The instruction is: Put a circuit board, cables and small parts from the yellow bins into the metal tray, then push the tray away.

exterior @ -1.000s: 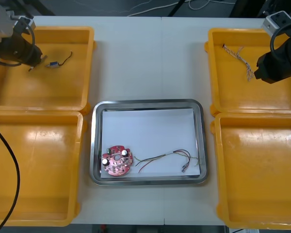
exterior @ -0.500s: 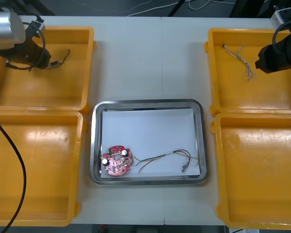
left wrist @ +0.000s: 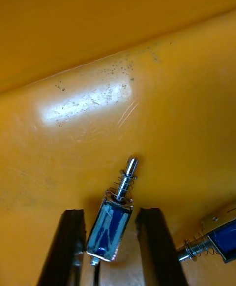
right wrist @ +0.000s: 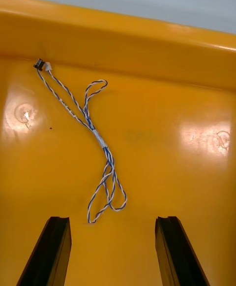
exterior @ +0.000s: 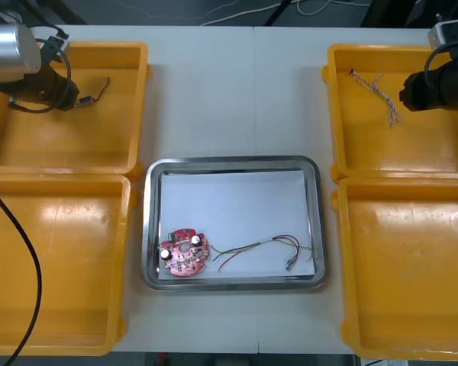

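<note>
While midway through loading, judging by the tray: gripping a small part at upper left. Next, probably, raising the left gripper within the bin.

Upper left bin (exterior: 69,145) with small metal parts on thin leads. Upper right bin (exterior: 382,152) with a blue and white cable (right wrist: 101,143). Lower bins (exterior: 61,267) (exterior: 412,267) bare.

Metal tray (exterior: 233,162) at centre, white inside, with a red circuit board (exterior: 184,252) at lower left and a red and yellow cable (exterior: 263,248) beside it.

Left gripper (left wrist: 110,212) drawn in narrowly on one small metal part (left wrist: 112,217), second part (left wrist: 216,239) just beside. Right gripper (right wrist: 113,218) spread wide, empty, above the blue and white cable.
</note>
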`<state>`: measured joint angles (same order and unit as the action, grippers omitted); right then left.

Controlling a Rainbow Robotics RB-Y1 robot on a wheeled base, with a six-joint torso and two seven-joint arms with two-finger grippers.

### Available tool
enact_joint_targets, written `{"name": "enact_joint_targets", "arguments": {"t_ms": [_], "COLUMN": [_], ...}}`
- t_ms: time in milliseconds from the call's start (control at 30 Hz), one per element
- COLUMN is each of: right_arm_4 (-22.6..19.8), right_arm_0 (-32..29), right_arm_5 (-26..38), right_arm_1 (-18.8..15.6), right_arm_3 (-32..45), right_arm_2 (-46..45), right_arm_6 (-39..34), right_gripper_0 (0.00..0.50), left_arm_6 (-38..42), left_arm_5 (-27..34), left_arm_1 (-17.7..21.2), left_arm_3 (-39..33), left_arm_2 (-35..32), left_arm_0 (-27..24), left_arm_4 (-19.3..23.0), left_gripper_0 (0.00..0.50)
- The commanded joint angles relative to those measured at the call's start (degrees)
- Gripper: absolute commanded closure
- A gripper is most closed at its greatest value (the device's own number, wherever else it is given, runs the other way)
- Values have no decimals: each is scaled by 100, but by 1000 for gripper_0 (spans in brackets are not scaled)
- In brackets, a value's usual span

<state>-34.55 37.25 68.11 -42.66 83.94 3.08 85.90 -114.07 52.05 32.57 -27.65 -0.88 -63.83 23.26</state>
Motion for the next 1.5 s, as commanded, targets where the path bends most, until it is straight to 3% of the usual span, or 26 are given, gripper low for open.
{"name": "enact_joint_targets", "arguments": {"t_ms": [33,367,733,900,1300,1333,1367,1400,1467,1500], "right_arm_4": [53,115,440,546,581,581,572,572,581,598], "right_arm_0": [107,292,309,309,309,309,309,309,309,309], "right_arm_5": [-430,-922,-1089,-1098,-1370,-1370,-1370,-1370,-1370,-1370], "right_arm_1": [-102,83,443,540,672,680,672,672,680,672], "right_arm_3": [-255,-862,-1117,-1134,-1337,-1337,-1337,-1337,-1337,-1337], "right_arm_2": [246,562,571,571,571,571,571,571,571,571], "right_arm_6": [225,313,401,401,489,498,507,515,515,515], "right_gripper_0": [0,0,0,0,0,21,122,286,450,493], "left_arm_6": [-731,-845,-968,-907,-177,-89,-1,69,227,350], "left_arm_5": [-64,341,1949,2415,3848,3997,4155,4287,4507,4656], "left_arm_1": [-76,-5,285,355,539,557,575,592,619,627], "left_arm_3": [31,-30,-918,-1278,-3194,-3379,-3590,-3801,-4126,-4345], "left_arm_2": [-167,-387,-844,-932,-896,-896,-905,-914,-923,-923], "left_arm_0": [-288,-296,-261,-200,556,618,706,785,917,978], "left_arm_4": [-76,-15,99,319,460,451,451,451,460,486], "left_gripper_0": [499,500,500,500,500,500,500,500,500,500]}}
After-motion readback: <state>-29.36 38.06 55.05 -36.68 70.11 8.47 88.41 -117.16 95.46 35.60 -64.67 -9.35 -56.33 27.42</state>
